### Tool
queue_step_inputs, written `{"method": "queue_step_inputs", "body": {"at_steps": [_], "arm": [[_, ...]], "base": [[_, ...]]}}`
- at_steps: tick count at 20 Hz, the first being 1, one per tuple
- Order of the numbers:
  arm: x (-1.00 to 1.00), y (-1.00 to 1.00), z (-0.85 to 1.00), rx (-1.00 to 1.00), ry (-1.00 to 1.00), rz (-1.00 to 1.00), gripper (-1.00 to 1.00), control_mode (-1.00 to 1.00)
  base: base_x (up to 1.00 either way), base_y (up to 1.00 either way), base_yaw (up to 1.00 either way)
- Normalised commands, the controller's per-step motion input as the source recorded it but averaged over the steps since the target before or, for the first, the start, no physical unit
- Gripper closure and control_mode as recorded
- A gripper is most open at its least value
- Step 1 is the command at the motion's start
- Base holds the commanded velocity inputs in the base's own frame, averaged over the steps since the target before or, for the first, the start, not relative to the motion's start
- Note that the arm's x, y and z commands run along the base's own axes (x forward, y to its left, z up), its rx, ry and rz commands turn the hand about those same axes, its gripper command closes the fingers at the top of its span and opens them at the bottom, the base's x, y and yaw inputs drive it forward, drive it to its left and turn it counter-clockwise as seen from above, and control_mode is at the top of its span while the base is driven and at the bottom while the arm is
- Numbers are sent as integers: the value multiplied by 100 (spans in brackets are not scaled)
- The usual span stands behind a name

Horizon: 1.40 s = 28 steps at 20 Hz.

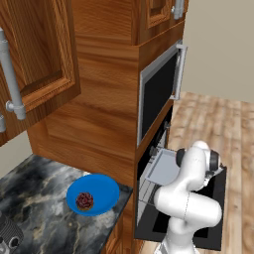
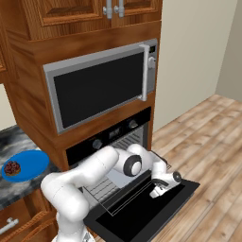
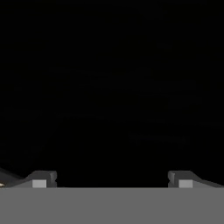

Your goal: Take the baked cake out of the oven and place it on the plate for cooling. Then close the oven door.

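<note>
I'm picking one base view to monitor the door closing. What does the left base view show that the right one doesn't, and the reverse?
Left only: a dark appliance at the counter's near edge. Right only: the oven's knobs. Both: the microwave front, the open gripper over the lowered oven door, the cake on the plate, the pulled-out tray and the open oven.

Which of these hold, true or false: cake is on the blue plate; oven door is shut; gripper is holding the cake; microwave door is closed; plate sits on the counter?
1. The baked cake is on the plate: true.
2. The oven door is shut: false, it hangs open and flat.
3. The gripper holds the cake: false, its jaws are open and empty, over the open door.
4. The microwave door is closed: true.
5. The plate sits on the counter: true.
</note>
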Motion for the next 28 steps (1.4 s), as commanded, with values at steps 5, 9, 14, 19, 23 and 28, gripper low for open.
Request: {"method": "queue_step_inputs", "body": {"at_steps": [5,9,14,19,23,28], "arm": [[21,0,-24,0,2,0,-100,-100],[20,0,-25,0,2,0,-100,-100],[19,0,-26,0,1,0,-100,-100],[14,0,-32,0,2,0,-100,-100],[2,0,-35,0,0,0,-100,-100],[0,5,-35,0,0,0,-100,-100]], "base": [[0,0,0],[0,0,0],[0,0,0],[0,0,0],[0,0,0],[0,0,0]]}}
